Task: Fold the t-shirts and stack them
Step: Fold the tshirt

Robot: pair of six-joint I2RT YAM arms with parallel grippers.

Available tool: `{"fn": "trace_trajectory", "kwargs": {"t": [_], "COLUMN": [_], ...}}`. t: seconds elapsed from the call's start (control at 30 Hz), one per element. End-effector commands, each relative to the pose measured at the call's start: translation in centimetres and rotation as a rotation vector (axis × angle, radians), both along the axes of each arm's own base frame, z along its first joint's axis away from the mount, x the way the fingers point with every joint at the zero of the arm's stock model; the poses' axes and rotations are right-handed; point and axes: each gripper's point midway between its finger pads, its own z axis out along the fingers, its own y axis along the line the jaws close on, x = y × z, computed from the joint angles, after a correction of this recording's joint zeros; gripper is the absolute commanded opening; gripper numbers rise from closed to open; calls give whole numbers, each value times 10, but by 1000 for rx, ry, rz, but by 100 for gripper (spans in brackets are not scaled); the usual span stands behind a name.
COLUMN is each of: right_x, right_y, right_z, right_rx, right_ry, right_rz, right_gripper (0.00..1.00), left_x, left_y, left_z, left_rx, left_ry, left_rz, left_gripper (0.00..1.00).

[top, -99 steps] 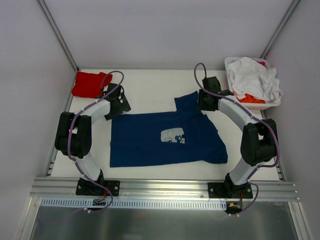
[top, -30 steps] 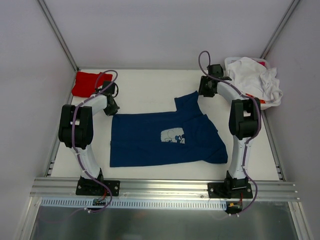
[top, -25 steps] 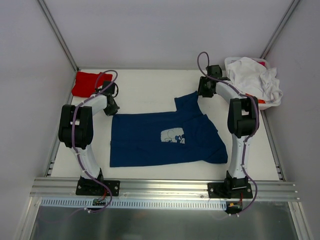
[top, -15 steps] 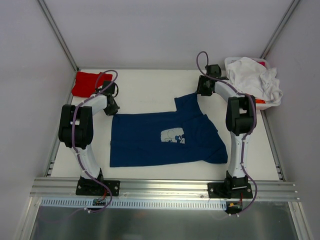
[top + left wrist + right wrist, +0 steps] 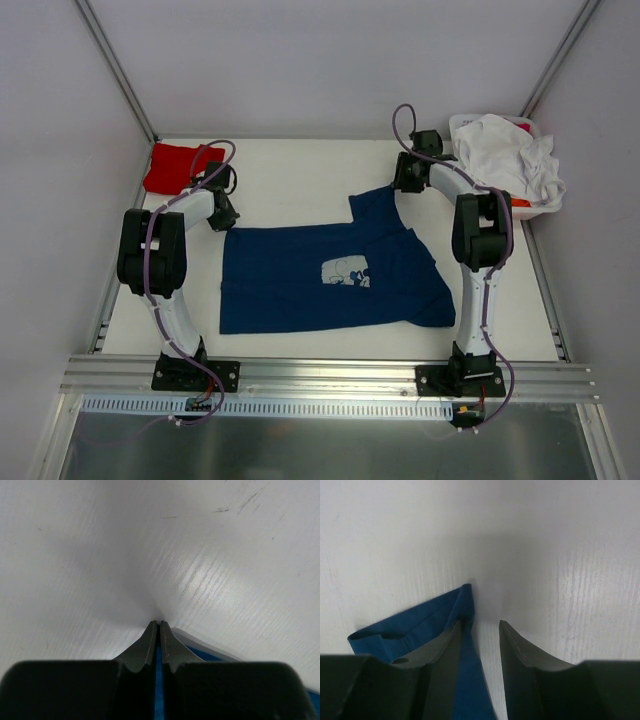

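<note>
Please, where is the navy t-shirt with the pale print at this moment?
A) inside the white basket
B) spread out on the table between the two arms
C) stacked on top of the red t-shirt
B: the navy t-shirt lies spread out on the table, apart from the red t-shirt in the far left corner and the basket at the far right.

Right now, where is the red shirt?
In the overhead view, the red t-shirt lies in the far left corner, just beyond the left hand.
</note>
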Motion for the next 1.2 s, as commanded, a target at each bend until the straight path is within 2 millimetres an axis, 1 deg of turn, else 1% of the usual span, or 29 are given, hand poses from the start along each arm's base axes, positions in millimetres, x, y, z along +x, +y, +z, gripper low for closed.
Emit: {"fn": "trace_trajectory", "kwargs": {"t": [0.0,0.03,0.2,0.23,0.27,0.3,0.37,0.4,0.47,0.5,0.63,0.7,0.73,0.77,0.83,0.9,0.97,1.17], "right_x": [7,7,5,3,3,2,2,2,1,1,0,2,2,5,6,9,9,9], "right_y": [6,6,-3,-7,-9,-12,-22,-24,-25,-25,-15,-11,-9,-8,-9,-12,-13,-6], "right_z": [62,67,74,73,80,82,84,85,80,74,59,57,50,52,45,45,40,26], "right_rx": [5,6,-15,-21,-24,-31,-44,-36,-13,-11,30,31,31,34,23,15,20,52], "right_ry": [-136,-143,-156,-152,-165,-169,-171,-170,-156,-142,-104,-104,-84,-90,-75,-79,-70,-34], "right_rz": [37,37,14,5,0,-9,-36,-43,-43,-41,-39,-33,-23,-19,-26,-36,-42,-23], "right_gripper": [40,40,40,40,40,40,40,40,40,40,40,40,40,40,40,40,40,40], "left_x": [4,3,3,3,3,3,3,3,2,2,3,3,2,3,3,2,3,4], "left_y": [-6,-6,-6,-6,-7,-7,-7,-7,-7,-7,-6,-6,-7,-6,-7,-7,-7,-7], "left_z": [1,1,1,1,1,1,1,1,0,1,1,1,1,1,1,1,1,2], "left_rx": [-22,-23,-24,-24,-26,-26,-26,-26,-25,-25,-24,-24,-25,-24,-26,-25,-25,-25], "left_ry": [5,7,8,7,7,7,5,7,10,8,7,7,8,7,5,8,6,3], "left_rz": [-27,-28,-29,-29,-29,-29,-29,-29,-29,-29,-29,-29,-29,-29,-29,-29,-31,-31], "left_gripper": [0,0,0,0,0,0,0,0,0,0,0,0,0,0,0,0,0,0]}}
